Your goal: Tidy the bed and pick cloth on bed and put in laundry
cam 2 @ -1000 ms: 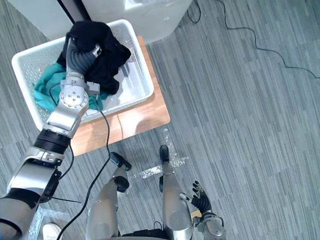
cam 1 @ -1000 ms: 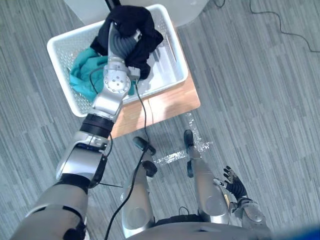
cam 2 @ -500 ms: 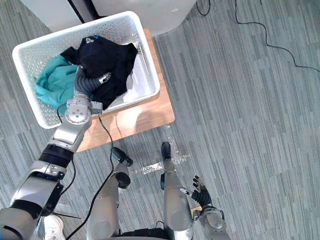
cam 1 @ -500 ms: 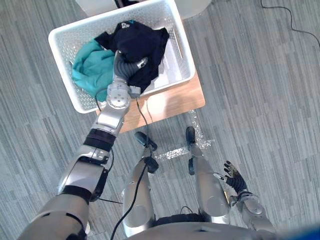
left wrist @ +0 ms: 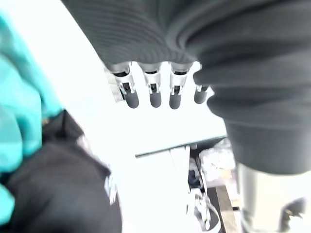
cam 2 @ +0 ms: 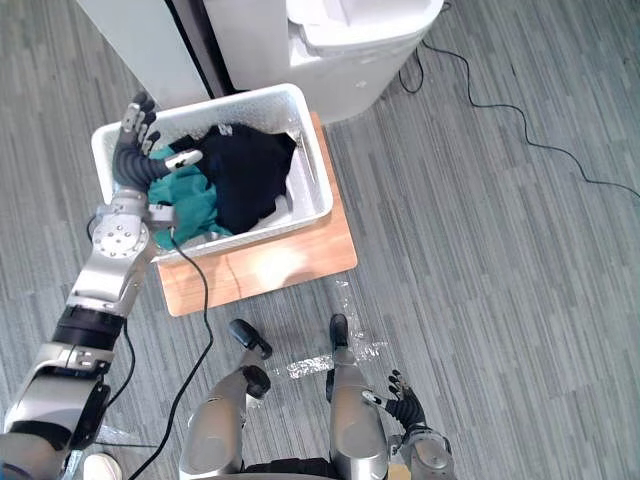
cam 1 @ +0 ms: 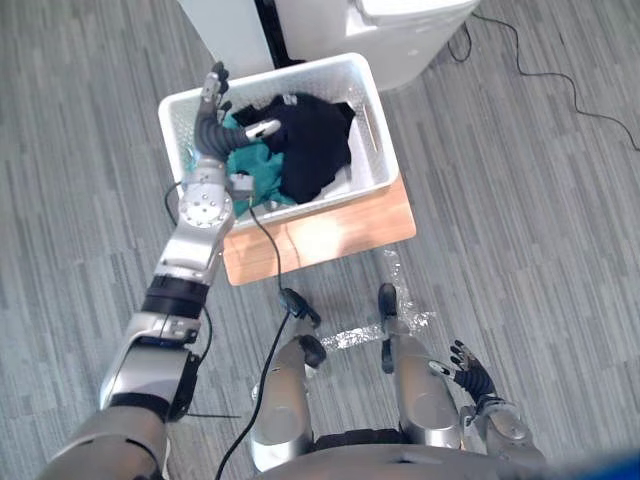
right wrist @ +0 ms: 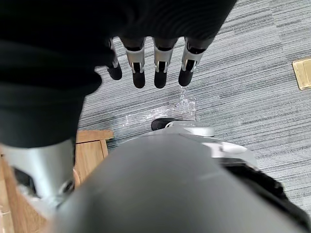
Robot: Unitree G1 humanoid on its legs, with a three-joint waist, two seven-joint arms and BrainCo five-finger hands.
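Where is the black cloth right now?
The black cloth lies in the white laundry basket, ahead on the robot's left in the eye views, just right of the teal cloth and touching it. The basket sits on a wooden stand.

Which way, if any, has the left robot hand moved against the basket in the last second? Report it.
Yes. The left robot hand has moved from over the basket's middle to its left end, leaving the black cloth inside.

Upper centre, the basket (cam 1: pixel 373 125) was white and perforated — black cloth (cam 1: pixel 315 155) and teal cloth (cam 1: pixel 262 165) inside; the stand (cam 1: pixel 330 228) pale wood, the floor (cam 1: pixel 520 230) streaked grey.
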